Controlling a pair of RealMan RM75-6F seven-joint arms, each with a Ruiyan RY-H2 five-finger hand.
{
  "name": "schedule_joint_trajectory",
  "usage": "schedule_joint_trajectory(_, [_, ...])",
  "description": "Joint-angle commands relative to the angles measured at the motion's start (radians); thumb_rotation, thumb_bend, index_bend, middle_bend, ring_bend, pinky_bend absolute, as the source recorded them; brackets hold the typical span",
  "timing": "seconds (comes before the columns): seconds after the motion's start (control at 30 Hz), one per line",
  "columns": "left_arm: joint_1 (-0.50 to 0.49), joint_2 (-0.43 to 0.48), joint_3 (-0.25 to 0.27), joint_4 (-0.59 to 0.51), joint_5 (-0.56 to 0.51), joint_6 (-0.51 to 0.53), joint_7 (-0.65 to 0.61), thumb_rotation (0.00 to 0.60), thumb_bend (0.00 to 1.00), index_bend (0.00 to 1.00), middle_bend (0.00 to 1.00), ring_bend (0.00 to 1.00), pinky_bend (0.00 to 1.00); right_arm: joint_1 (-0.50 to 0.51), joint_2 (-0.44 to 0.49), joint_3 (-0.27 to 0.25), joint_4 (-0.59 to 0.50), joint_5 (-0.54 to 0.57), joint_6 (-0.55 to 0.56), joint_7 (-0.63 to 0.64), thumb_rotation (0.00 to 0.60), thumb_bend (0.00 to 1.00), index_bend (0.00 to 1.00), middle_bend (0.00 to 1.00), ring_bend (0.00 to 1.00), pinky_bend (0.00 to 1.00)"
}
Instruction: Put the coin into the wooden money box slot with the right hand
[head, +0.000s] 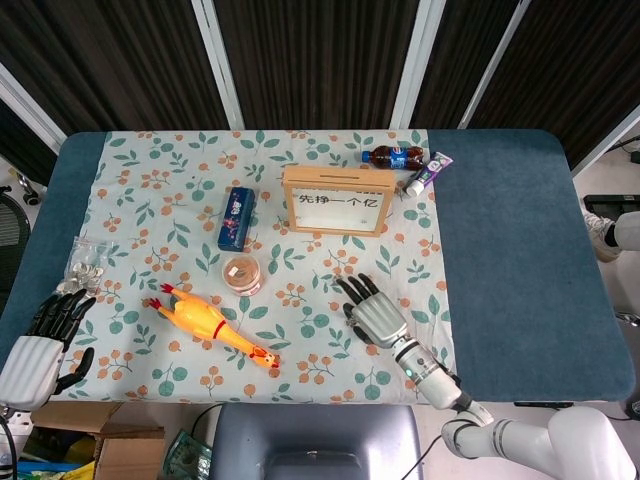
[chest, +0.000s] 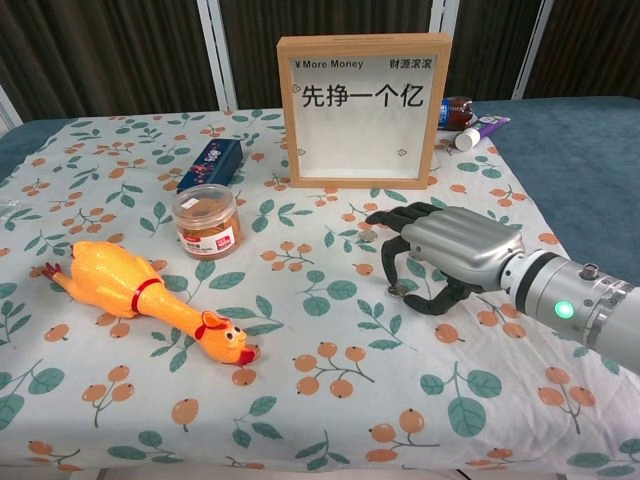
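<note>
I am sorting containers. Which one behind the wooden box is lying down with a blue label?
The cola bottle, dark with a blue label; the toothpaste tube beside it is white and purple.

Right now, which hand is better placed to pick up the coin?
The right hand: it hovers just short of the coin before the money box. The left hand sits at the table's far edge.

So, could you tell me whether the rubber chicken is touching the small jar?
Apart. The chest view shows a strip of patterned cloth between the rubber chicken and the small jar.
</note>
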Motion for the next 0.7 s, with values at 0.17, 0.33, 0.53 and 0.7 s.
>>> schedule_joint_trajectory(0.17, [0.001,0.001,0.000,0.001,0.000,0.003,-0.005,0.600,0.48,0.00,0.00,0.00,0.04,0.010,-0.007,0.001,0.004,0.003,-0.008,-0.005,0.600,0.47,0.58,0.15,0.00,0.00])
schedule_joint_trajectory(0.33, [0.004,0.002,-0.001,0.004,0.005,0.012,-0.012,0.600,0.48,0.00,0.00,0.00,0.04,0.012,-0.012,0.000,0.009,0.002,-0.005,-0.002,0.600,0.47,0.59,0.15,0.00,0.00])
schedule_joint_trajectory(0.53, [0.003,0.002,0.001,0.009,0.010,0.014,-0.022,0.600,0.48,0.00,0.00,0.00,0.04,0.014,-0.017,-0.001,0.015,-0.004,0.003,0.010,0.600,0.48,0.60,0.15,0.00,0.00])
schedule_joint_trajectory(0.7, [0.005,0.001,0.001,0.014,0.013,0.021,-0.030,0.600,0.48,0.00,0.00,0.00,0.04,0.017,-0.023,0.002,0.021,-0.002,0.004,0.015,0.600,0.48,0.62,0.15,0.00,0.00])
